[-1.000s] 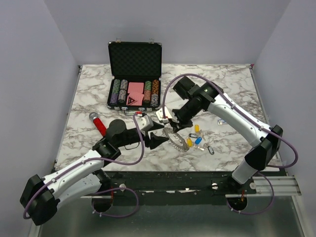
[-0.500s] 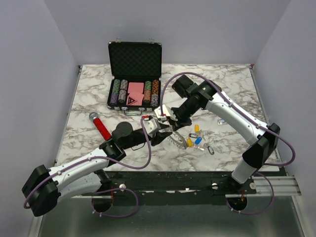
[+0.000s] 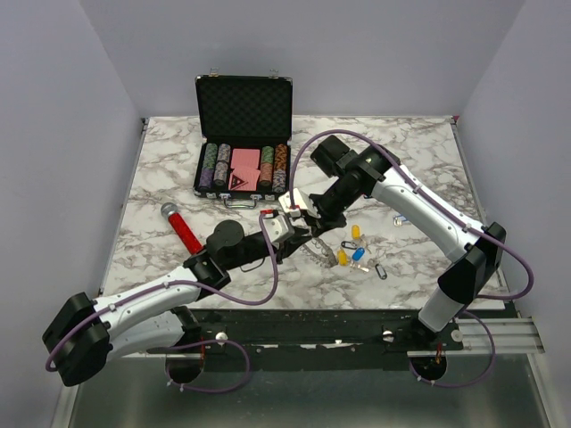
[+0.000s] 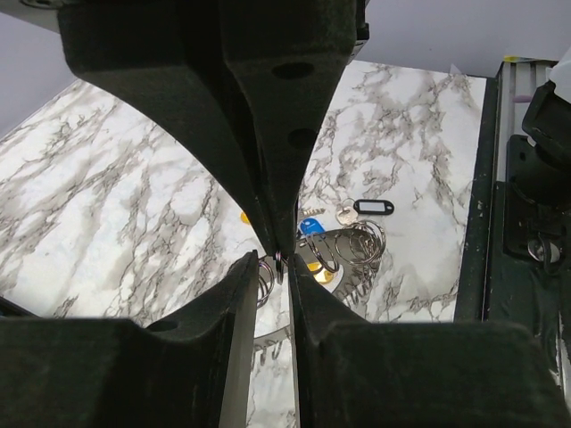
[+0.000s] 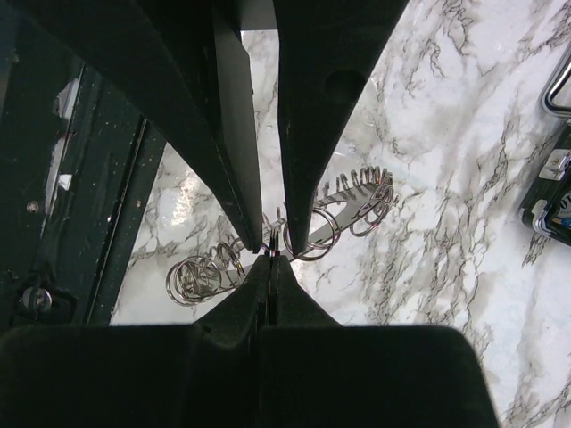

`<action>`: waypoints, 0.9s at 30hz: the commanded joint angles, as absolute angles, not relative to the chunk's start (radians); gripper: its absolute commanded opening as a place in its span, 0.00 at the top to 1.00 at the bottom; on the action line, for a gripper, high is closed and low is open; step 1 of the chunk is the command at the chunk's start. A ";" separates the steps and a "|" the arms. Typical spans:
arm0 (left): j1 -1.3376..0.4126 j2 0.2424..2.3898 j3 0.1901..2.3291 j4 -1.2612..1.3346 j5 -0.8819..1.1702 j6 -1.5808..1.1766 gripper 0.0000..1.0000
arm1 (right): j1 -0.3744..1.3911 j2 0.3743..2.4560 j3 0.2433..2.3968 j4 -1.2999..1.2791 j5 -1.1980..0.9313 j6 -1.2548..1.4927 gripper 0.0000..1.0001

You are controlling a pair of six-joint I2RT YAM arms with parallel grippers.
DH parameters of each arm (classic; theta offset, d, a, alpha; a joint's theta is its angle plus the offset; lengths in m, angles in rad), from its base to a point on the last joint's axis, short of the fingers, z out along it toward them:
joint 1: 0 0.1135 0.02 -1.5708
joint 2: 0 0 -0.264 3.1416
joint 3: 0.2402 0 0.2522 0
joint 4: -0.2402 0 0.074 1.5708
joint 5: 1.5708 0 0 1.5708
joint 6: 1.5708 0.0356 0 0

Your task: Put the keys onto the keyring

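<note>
At the left gripper (image 4: 275, 260): narrow, with only a slim gap between the fingers (image 4: 241, 303) and one thin loop of the keyring (image 5: 201, 275) inside that gap. Cannot tell whether the pads really press on the wire. Meets the right gripper (image 5: 269, 257) almost tip to tip, well above the marble table (image 3: 161, 160).

At the right gripper: closed tight, and pinches a loop of the same keyring at the very tips. To both sides of these tips — a curved row of small silvery rings, just below the fingers. Cannot tell how much of it rests on the marble.

Ahead of the left gripper, just past the keyring: the keys (image 3: 354, 249), a small loose group with yellow and blue heads, flat on the table and not touched by either gripper. A little farther ahead, a black-framed tag (image 4: 372, 207).

Well apart, off to the left side of the left gripper: an open black case (image 3: 244, 134) with stacks of chips. Behind the left gripper, beside its arm — a red-handled stick (image 3: 185, 232) with a silver head.
</note>
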State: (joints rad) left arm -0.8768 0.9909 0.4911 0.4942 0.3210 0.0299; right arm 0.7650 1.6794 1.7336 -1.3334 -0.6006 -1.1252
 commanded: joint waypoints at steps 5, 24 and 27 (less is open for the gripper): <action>-0.885 1.011 0.476 0.506 0.310 0.043 0.73 | 0.772 1.667 1.758 -1.364 -0.640 -1.106 0.99; -0.891 1.042 0.503 0.462 0.321 0.063 1.00 | 0.770 1.667 1.738 -1.351 -0.681 -1.094 0.99; -0.891 1.031 0.488 0.474 0.318 0.063 1.00 | 0.770 1.663 1.730 -1.344 -0.704 -1.080 0.99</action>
